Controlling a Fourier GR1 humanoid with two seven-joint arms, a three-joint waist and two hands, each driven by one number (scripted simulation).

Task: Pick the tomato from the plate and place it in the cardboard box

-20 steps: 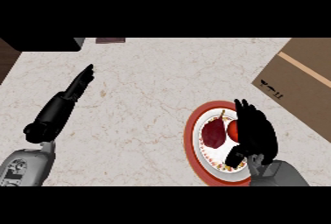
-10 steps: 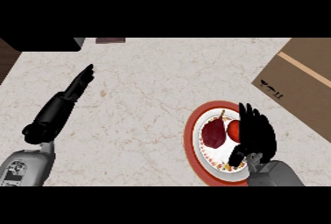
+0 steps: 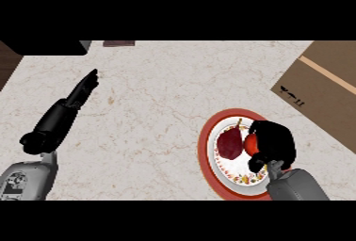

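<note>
So the big change in that last second was our right hand (image 3: 272, 143): a moment before, its fingers were stretched out straight over the plate (image 3: 208, 162) beside the tomato (image 3: 252, 143), and by this moment they had curled in around it, with the thumb tucked underneath. Only a sliver of red showed past the black fingers, so we were pretty sure we had it wrapped, though most of the tomato was hidden. It hadn't left the plate yet as far as we could tell; it was sitting in the same spot, just beside the dark red thing (image 3: 228, 145) that shares the plate, near the front right corner of the surface (image 3: 153, 117). Our left hand (image 3: 82, 89) hadn't budged at all, fingers straight and relaxed, resting over toward the left side of the surface. The cardboard box (image 3: 327, 89) was waiting at the right edge, just beyond the plate. We reckoned the grasp was basically done and the lift and carry over to the box were all that was left.
</note>
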